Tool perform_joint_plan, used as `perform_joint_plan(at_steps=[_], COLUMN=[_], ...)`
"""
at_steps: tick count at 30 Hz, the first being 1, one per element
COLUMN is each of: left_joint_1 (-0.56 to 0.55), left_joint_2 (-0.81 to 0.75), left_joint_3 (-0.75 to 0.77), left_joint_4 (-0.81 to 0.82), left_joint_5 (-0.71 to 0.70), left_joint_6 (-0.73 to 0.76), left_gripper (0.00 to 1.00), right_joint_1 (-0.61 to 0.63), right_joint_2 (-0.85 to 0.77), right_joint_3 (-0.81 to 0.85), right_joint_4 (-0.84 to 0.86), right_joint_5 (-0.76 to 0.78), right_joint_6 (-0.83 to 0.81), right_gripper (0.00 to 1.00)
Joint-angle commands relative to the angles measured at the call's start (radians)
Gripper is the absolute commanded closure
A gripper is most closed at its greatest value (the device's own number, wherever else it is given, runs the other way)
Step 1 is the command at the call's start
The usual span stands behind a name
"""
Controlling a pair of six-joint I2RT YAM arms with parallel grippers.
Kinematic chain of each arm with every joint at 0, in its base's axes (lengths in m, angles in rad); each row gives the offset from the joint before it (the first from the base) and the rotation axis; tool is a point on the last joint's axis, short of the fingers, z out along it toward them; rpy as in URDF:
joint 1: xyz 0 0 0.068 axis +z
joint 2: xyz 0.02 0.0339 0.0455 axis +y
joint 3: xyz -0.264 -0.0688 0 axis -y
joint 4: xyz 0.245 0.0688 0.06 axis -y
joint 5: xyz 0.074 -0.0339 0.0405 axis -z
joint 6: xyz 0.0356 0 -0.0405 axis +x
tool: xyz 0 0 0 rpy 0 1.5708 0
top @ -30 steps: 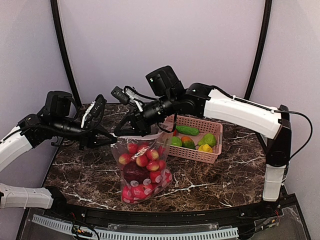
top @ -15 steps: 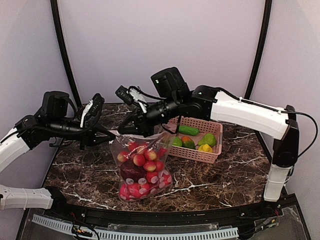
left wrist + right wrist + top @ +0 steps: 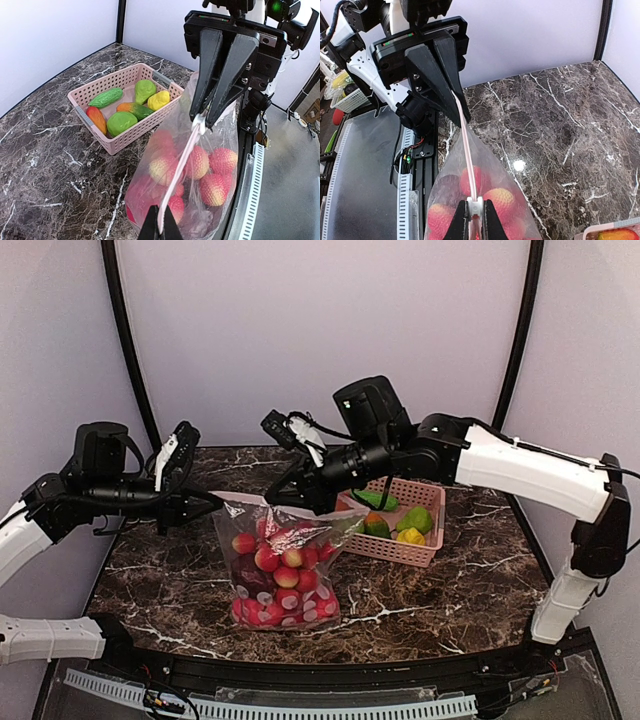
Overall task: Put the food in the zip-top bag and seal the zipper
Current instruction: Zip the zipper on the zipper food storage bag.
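Top view: the clear dotted zip-top plastic bag (image 3: 290, 585), loaded with glossy red toy fruits (image 3: 266, 558), is held by its mouth between both arms over the dark marble worktop (image 3: 450, 580).

Left wrist view: the left gripper (image 3: 160, 226) is clamped on the near end of the pale pink zipper strip (image 3: 181, 161). The right gripper (image 3: 201, 119) pinches the strip partway along.

Right wrist view: the strip runs straight between the grippers, so sealing likely needs a slide along it. The pink lattice basket (image 3: 400, 548) stands aside and is no obstruction.

**Occluded and cropped items**

Top view: the pink basket (image 3: 400, 550) is masked by the right arm (image 3: 520, 465) at its end toward the tabletop's left edge.
Left wrist view: the left gripper (image 3: 161, 212) and the base of the zip-top bag (image 3: 200, 200) are cropped by the bottom edge.
Zipper (image 3: 186, 160): sealed or gaping cannot be told.
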State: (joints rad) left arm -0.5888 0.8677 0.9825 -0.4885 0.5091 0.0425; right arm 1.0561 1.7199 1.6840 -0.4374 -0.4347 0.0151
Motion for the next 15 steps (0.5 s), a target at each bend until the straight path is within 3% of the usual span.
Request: perform_joint_plan(at_steps=[1, 15], left_joint_1=[0.01, 0.034], left_joint_2=[-0.035, -0.046], left_joint_3=[-0.004, -0.022], left_joint_4=[0.007, 0.008], left_joint_5=[-0.103, -0.215], left_joint_6=[-0.015, -0.038], left_gripper=[0.99, 1.0], right_joint_1=[-0.034, -0.051], right_joint_2=[-0.091, -0.217], right_joint_3=[-0.055, -0.193], right_joint_4=[-0.062, -0.101], right_joint_5=[0.08, 0.17], right_joint_6=[-0.005, 0.023], right_gripper=[1.0, 1.0])
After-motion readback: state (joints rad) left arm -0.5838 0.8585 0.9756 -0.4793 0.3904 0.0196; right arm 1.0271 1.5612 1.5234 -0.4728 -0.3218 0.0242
